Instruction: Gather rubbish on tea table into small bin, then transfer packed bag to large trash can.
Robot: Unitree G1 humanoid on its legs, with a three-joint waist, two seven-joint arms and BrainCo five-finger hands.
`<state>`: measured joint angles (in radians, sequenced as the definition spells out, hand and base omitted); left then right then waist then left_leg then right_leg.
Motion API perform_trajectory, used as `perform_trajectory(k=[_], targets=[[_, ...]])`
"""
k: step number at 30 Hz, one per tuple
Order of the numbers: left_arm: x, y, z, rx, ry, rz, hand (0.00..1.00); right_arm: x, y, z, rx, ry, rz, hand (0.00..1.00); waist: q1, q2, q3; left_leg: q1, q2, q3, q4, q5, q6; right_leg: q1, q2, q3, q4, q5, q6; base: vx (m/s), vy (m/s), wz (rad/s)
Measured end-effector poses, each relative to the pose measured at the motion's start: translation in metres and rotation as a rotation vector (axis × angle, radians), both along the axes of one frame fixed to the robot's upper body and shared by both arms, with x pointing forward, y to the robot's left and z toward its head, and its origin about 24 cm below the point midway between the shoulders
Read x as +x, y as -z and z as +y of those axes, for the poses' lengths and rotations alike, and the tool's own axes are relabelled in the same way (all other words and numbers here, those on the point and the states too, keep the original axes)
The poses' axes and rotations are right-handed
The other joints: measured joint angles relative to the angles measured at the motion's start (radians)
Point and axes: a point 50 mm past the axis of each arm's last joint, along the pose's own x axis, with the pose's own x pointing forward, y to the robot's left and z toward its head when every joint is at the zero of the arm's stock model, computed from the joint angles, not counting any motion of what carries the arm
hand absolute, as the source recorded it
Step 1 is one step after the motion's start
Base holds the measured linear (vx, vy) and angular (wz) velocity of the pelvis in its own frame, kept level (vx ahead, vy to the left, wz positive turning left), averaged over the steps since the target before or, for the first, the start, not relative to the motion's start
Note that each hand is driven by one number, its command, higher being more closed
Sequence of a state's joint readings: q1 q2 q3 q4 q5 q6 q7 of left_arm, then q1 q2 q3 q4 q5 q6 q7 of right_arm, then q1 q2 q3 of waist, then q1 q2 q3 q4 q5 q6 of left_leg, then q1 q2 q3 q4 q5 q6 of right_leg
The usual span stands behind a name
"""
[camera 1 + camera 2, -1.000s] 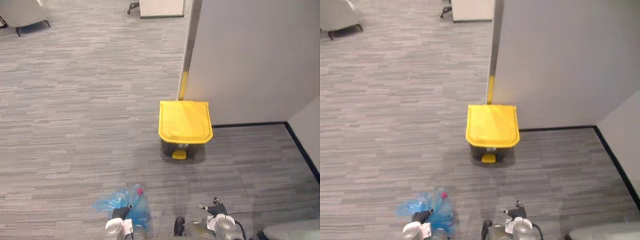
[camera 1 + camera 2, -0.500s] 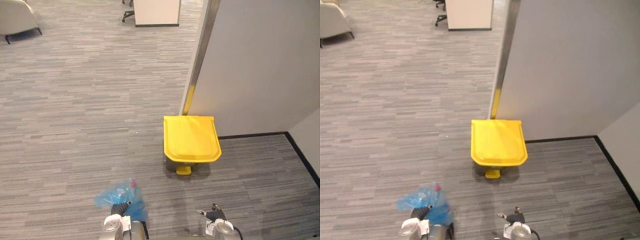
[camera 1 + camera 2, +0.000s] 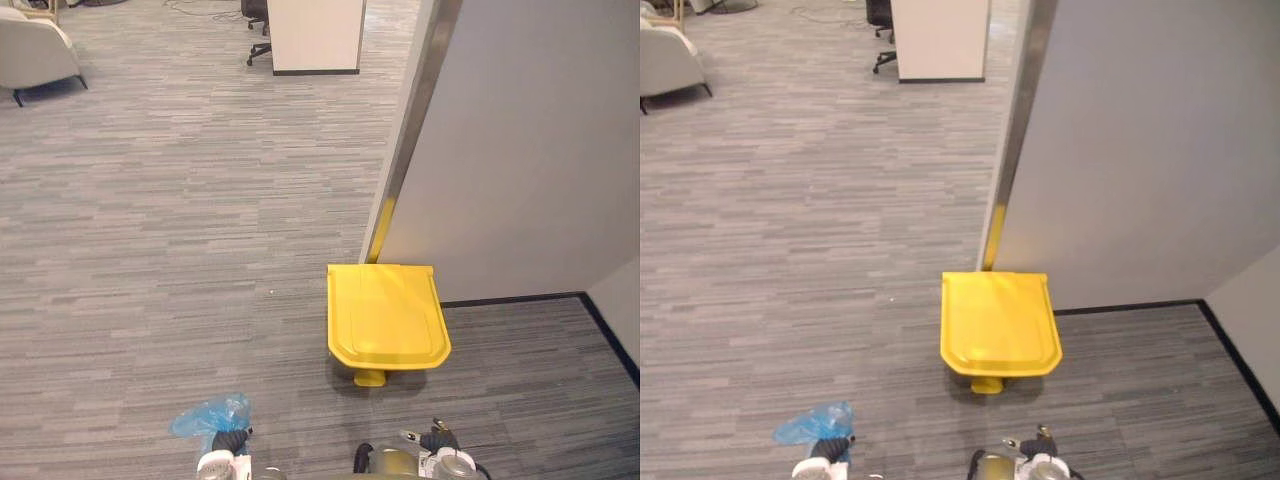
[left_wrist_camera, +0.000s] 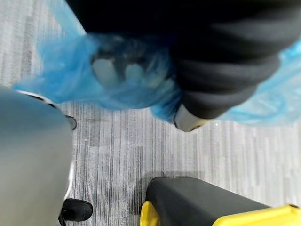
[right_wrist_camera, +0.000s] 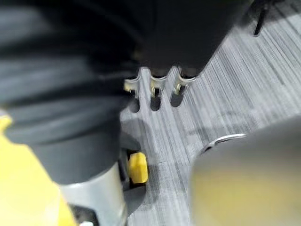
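- The large trash can (image 3: pixel 387 318) stands on the grey carpet floor (image 3: pixel 170 260). Its yellow lid (image 3: pixel 998 322) lies shut over a dark body.
- A yellow foot pedal (image 3: pixel 369 378) sticks out low on the can's near side, the side facing the robot.
- The blue bag (image 3: pixel 208 416) is not in the can. It hangs over the carpet on the can's near side, off to the left and well apart from it.
- The left hand (image 3: pixel 229 441) sits right against the bag, on the side of it away from the can.
- In the left wrist view, this hand's fingers (image 4: pixel 106 70) show dimly through the blue film. They are curled into the bunched plastic, so the hand is clenched on the bag.
- What the bag holds cannot be made out through the film.
- The right hand (image 3: pixel 436 440) hangs on the can's near side, a little to the right of the pedal and apart from both can and pedal.
- In the right wrist view, the right hand's fingers (image 5: pixel 154 88) point down, straight and side by side, with nothing between them or in the palm.
- A grey partition wall (image 3: pixel 520 150) rises just behind the can and runs off to the can's right.
- A yellow strip (image 3: pixel 381 228) marks the foot of the wall's edge post, directly behind the can's back edge.
- Far beyond the can stands a white cabinet (image 3: pixel 315 35), with a dark office chair (image 3: pixel 878 15) beside it.
- A pale armchair (image 3: pixel 35 50) stands far beyond the can to the left.
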<state>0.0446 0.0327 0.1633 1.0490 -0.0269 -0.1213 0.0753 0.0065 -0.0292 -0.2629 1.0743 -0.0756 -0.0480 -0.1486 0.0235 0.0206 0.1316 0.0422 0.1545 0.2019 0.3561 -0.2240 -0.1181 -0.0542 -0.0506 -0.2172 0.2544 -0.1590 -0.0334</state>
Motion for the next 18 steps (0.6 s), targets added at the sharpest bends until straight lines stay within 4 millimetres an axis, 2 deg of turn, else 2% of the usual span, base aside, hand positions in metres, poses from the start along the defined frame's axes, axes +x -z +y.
perform_trajectory(k=[1, 3, 5, 6, 7, 8, 9, 12, 18], targets=[[0.005, -0.003, 0.001, 0.001, -0.013, -0.03, 1.0, -0.002, 0.0, 0.003, 0.006, 0.001, 0.0, 0.0, 0.011, -0.009, 0.007, -0.082, 0.043, -0.003, 0.22, -0.003, -0.004, 0.062, 0.008, -0.006, -0.037, 0.0, -0.003, 0.2, -0.025, 0.06], [0.006, -0.004, -0.001, -0.002, -0.015, -0.043, 1.0, 0.0, -0.001, 0.003, 0.005, 0.0, -0.013, 0.0, 0.019, -0.01, 0.008, -0.116, 0.073, 0.014, 0.312, -0.03, 0.004, 0.095, 0.015, 0.002, -0.057, -0.002, -0.008, 0.17, 0.048, -0.16], [0.011, -0.006, -0.006, -0.016, -0.016, -0.061, 1.0, 0.005, -0.003, 0.004, 0.007, -0.002, -0.031, 0.0, 0.021, -0.003, 0.005, -0.147, 0.084, 0.041, 0.268, -0.055, 0.021, 0.109, 0.01, 0.02, -0.069, -0.003, -0.008, 0.14, 0.126, -0.31], [0.015, -0.007, -0.01, -0.026, -0.013, -0.071, 1.0, 0.007, -0.003, 0.005, 0.009, -0.002, -0.036, 0.0, 0.021, -0.001, 0.006, -0.155, 0.082, 0.044, 0.183, -0.046, 0.033, 0.107, 0.005, 0.031, -0.069, -0.002, -0.006, 0.07, 0.151, -0.25], [0.016, -0.006, -0.015, -0.039, -0.01, -0.071, 1.0, 0.006, -0.003, 0.005, 0.009, 0.001, -0.033, 0.0, 0.02, 0.014, -0.002, -0.15, 0.078, 0.032, 0.067, 0.007, 0.028, 0.104, 0.011, 0.038, -0.071, -0.003, 0.013, 0.1, 0.203, -0.29], [0.018, -0.006, -0.016, -0.04, 0.003, -0.07, 1.0, 0.005, -0.002, 0.005, 0.012, 0.008, -0.024, 0.0, 0.025, 0.002, -0.006, -0.12, 0.046, 0.025, 0.006, 0.009, 0.015, 0.104, 0.001, 0.067, -0.091, 0.003, 0.044, 0.12, 0.249, -0.28], [0.017, -0.006, -0.013, -0.029, 0.024, -0.064, 1.0, 0.003, -0.001, 0.012, 0.031, 0.01, -0.018, 0.0, 0.023, -0.027, -0.016, -0.097, 0.01, 0.047, -0.051, 0.031, 0.027, 0.103, -0.028, 0.082, -0.116, 0.016, 0.064, 0.11, 0.198, -0.26], [0.013, -0.004, -0.007, -0.009, 0.056, -0.038, 1.0, -0.001, 0.001, 0.015, 0.043, 0.021, -0.007, 0.0, 0.015, -0.052, -0.034, -0.067, -0.041, 0.069, -0.108, 0.045, 0.045, 0.11, -0.069, 0.099, -0.156, 0.031, 0.089, 0.08, 0.158, -0.15], [0.005, -0.002, 0.004, 0.022, 0.066, -0.003, 1.0, -0.002, 0.003, 0.013, 0.041, 0.016, 0.013, 0.0, 0.014, -0.048, -0.034, -0.036, -0.07, 0.097, -0.178, 0.071, 0.053, 0.106, -0.077, 0.134, -0.192, 0.054, 0.093, 0.02, 0.058, -0.15]])
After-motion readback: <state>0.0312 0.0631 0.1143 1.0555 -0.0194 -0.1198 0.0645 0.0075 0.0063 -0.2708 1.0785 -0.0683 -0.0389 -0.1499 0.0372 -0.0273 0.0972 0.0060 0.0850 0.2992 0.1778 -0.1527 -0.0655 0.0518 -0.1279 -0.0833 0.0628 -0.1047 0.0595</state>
